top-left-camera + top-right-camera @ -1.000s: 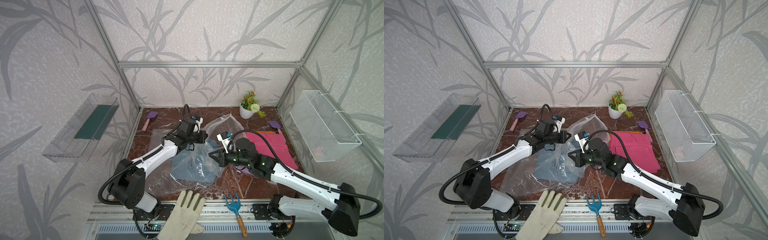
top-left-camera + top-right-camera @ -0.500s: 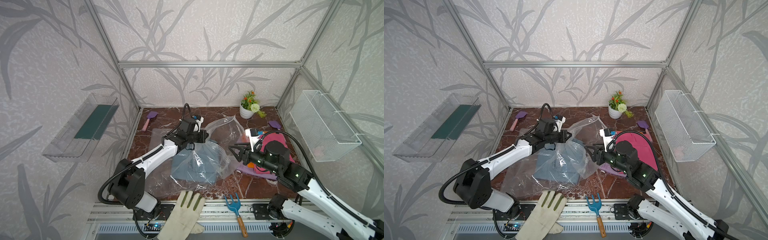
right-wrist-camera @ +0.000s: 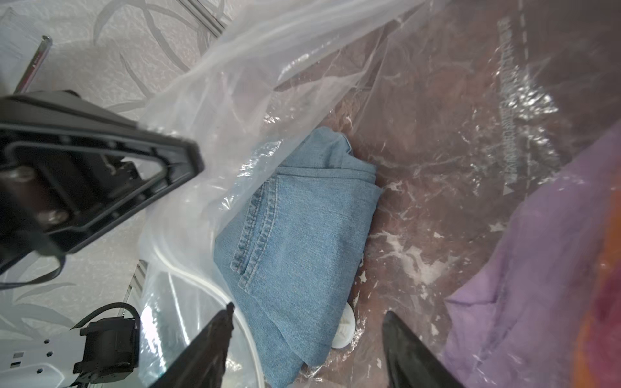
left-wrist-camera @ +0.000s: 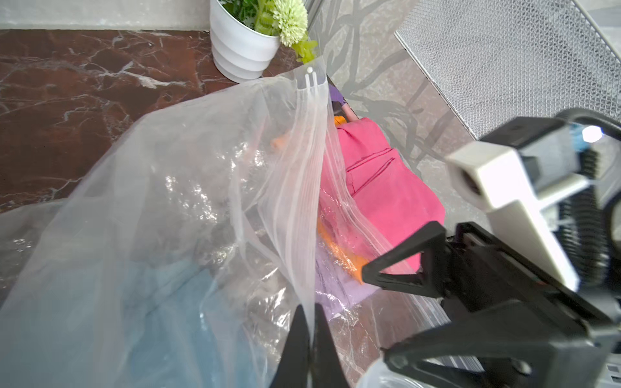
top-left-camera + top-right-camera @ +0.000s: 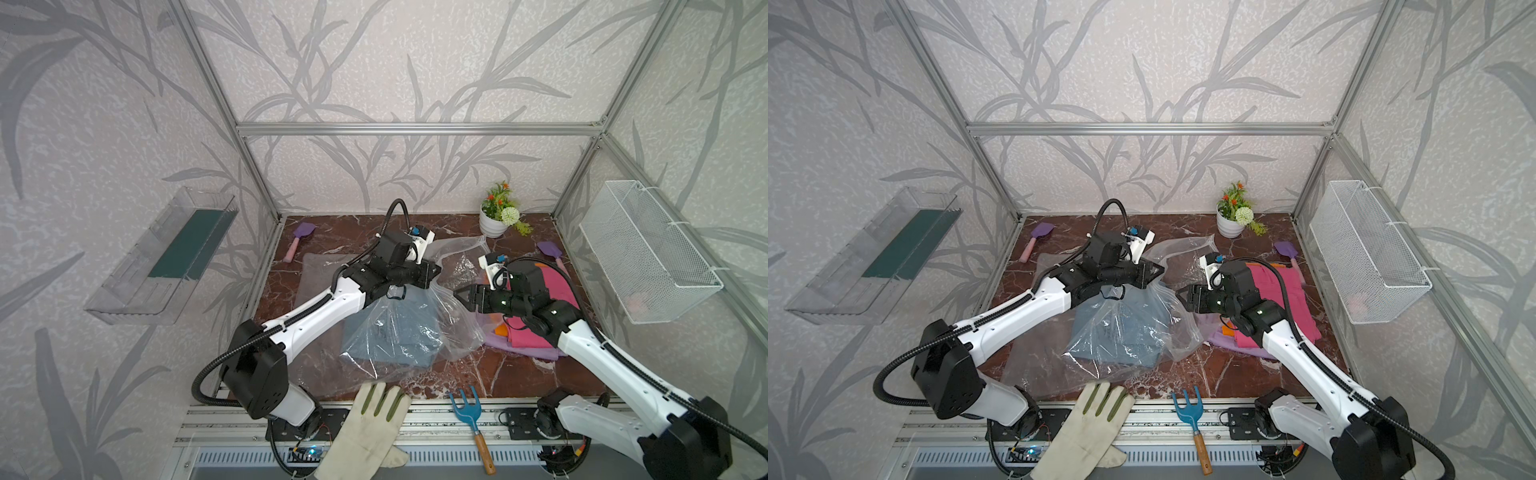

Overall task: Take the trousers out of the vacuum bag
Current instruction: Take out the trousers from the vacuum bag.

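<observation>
Quick status from my end: my left claw (image 4: 312,322) is squeezed together on the zip-seal strip (image 4: 311,201) of the vacuum bag (image 5: 455,332). It's holding that edge up off the desk (image 5: 519,376), so the bag's mouth gapes toward 3 o'clock. My right claw (image 3: 308,310) has its jaws apart with nothing between them, and it's hanging right at that mouth, pointing toward 9 o'clock. The denim trousers (image 3: 302,235) are folded up inside the bag, roughly mid-desk and a bit toward 6 o'clock, with crinkly plastic draped over them in both top views. In the right wrist view the bag's little round white valve (image 3: 342,327) sits right against the denim's edge. The other three are outside the bag in a stack at 3 o'clock, partly under my right arm. The pink trousers (image 4: 386,188) are on top, a sliver of the orange pair (image 5: 501,331) pokes out beneath, and the lilac pair (image 3: 537,268) is at the bottom. The bag's loose lower lip looks like it overlaps the lilac edge. Around the rest of the desk, a cream glove (image 5: 365,428) hangs over the front edge at 6 o'clock. A blue hand rake (image 5: 467,409) lies beside it at 5 o'clock, and a white plant pot (image 5: 492,222) stands at 1 o'clock by the back wall.
</observation>
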### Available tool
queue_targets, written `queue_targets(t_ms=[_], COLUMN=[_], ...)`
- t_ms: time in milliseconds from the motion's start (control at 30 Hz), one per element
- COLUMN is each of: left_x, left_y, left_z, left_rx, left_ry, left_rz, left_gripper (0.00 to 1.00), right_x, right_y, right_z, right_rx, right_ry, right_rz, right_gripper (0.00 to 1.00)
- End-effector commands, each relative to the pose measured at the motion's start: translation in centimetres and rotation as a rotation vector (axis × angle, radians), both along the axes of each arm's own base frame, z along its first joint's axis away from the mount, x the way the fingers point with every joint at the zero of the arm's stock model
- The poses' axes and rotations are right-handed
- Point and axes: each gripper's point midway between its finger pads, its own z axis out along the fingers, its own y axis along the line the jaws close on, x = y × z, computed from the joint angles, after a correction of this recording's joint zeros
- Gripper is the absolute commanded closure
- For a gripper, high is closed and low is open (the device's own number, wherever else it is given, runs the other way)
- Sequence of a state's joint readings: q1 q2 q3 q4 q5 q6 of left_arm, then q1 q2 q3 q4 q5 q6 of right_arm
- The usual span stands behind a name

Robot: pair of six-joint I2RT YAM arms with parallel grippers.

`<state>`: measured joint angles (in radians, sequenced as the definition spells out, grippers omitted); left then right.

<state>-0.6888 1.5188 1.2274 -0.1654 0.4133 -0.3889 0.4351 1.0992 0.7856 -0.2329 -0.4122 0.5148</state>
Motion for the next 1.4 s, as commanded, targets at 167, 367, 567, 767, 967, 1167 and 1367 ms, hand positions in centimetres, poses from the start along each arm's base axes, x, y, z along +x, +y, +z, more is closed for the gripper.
queue_targets(t_ms=[167, 367, 567, 767, 967, 1167, 1367], left_x=[-0.9, -1.3, -1.8, -2.3, -2.6, -2.6, -2.6], left_y=[-0.7, -0.2, -0.1, -0.2, -0.3, -0.2, -0.2], left_z=[0.1, 0.2, 0.2, 0.3, 0.5, 0.6, 0.5], left_rx=[0.022, 0.033, 0.030, 0.026, 0.026, 0.028, 0.031], left_ry=[-0.027, -0.040, -0.049, -0.056, -0.062, -0.064, -0.064], left_rz=[-0.039, -0.036, -0.051, -0.065, -0.069, -0.066, -0.067], left_gripper=[1.00, 1.00, 1.00, 1.00, 1.00, 1.00, 1.00], right_x=[2.6, 4.6, 5.2, 5.6, 5.5, 4.9, 4.2], right_y=[0.8, 0.8, 1.9, 2.7, 4.2, 6.1, 7.2], right_z=[-2.3, -2.3, -3.5, -6.0, -8.8, -10.7, -13.0], right_rx=[0.121, 0.252, 0.254, 0.222, 0.206, 0.193, 0.165], right_ry=[0.053, 0.057, 0.127, 0.187, 0.253, 0.299, 0.345], right_rz=[0.024, -0.015, 0.038, 0.054, 0.084, 0.125, 0.143], right_gripper=[0.30, 0.33, 0.32, 0.29, 0.26, 0.25, 0.25])
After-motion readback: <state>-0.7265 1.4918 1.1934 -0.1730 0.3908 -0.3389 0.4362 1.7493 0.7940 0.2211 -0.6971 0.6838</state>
